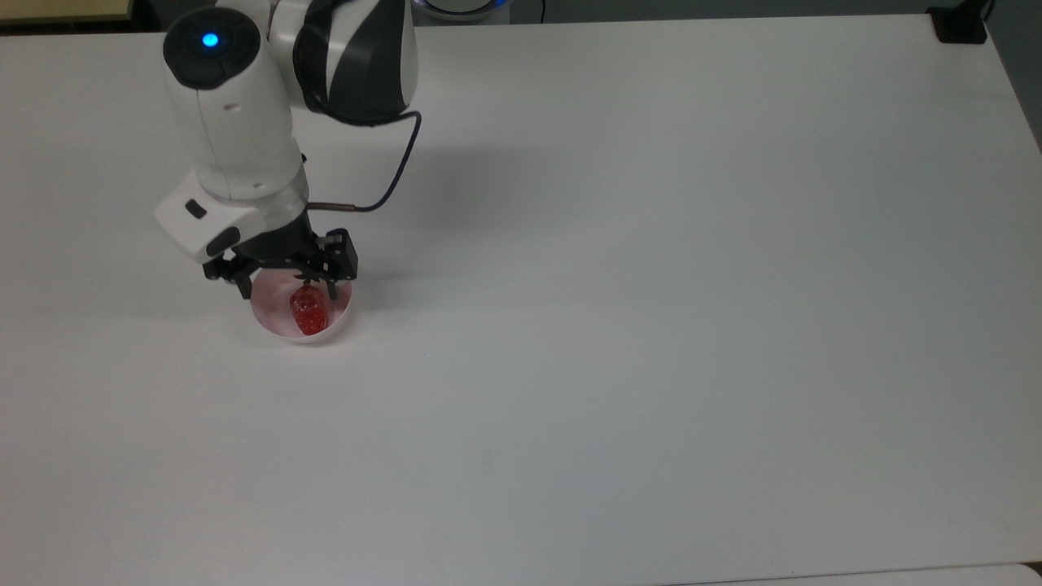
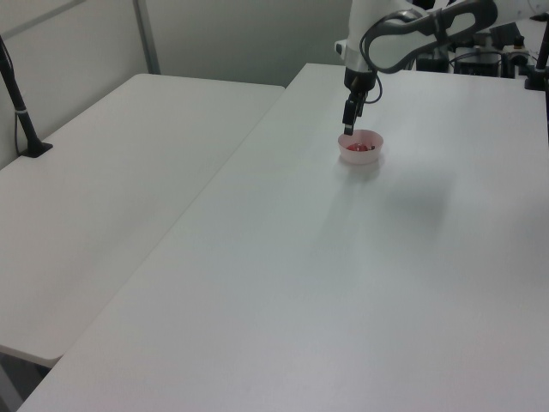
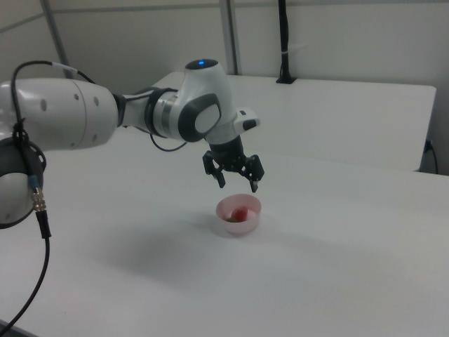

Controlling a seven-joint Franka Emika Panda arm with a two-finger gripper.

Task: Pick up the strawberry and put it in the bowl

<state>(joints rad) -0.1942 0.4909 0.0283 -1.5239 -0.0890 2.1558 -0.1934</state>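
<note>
**Strawberry in the bowl, jaws released above**

Lay inside the pale pink bowl (image 1: pixel 269 323): one red strawberry (image 1: pixel 308 312), at left of centre in the top view's frame, leafy cap toward the arm. Rested on the bowl's floor, touching nothing above it. Hung just over the bowl's far rim: the gripper (image 1: pixel 284 278), jaws spread apart and holding nothing, clear of the fruit. Stood on a white surface (image 1: pixel 651 325), bowl well apart from every edge.

Judged as all but finished: fruit placed, let go. Left, at most, a retreat of the arm up and away from the bowl.

Gave the fruit's whole length and the cap's direction in the top view. Gave, in the right view, the gap between the gripper (image 3: pixel 233 173) and the bowl (image 3: pixel 226 221) rim, with the strawberry (image 3: pixel 240 213) low inside. Showed in the left view little more than a red patch, the strawberry (image 2: pixel 360 148), within the bowl (image 2: pixel 361 157), plus a second white surface (image 2: pixel 103 215) at the left view's left.
</note>
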